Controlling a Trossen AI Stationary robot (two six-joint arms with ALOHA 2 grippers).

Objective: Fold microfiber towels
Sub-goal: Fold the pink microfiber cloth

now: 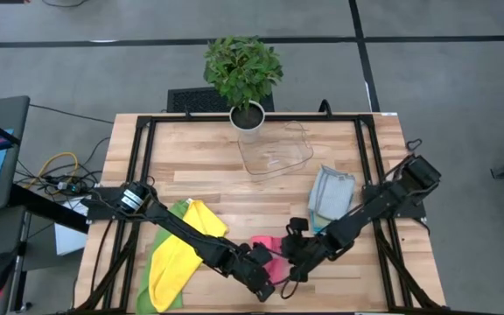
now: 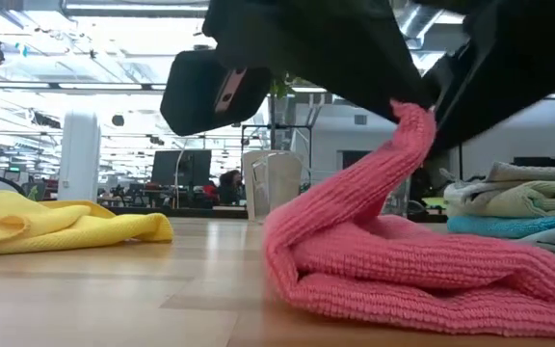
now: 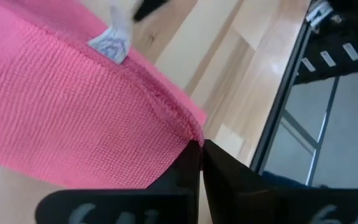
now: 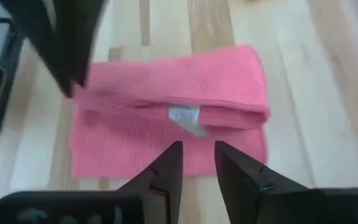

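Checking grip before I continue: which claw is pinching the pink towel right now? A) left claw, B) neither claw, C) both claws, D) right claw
A: in the left wrist view the left claw is shut on the edge of the pink towel, while the right claw stands open above the cloth, gripping nothing.

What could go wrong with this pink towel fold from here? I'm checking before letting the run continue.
1. The left gripper pinches only the very corner of the pink towel, so the cloth could slip out mid-fold.
2. The right gripper hovers with its fingers apart, not holding the towel; the unpinned layers may drag and bunch instead of folding flat.
3. The stack of folded towels lies close by; the right arm could nudge it.
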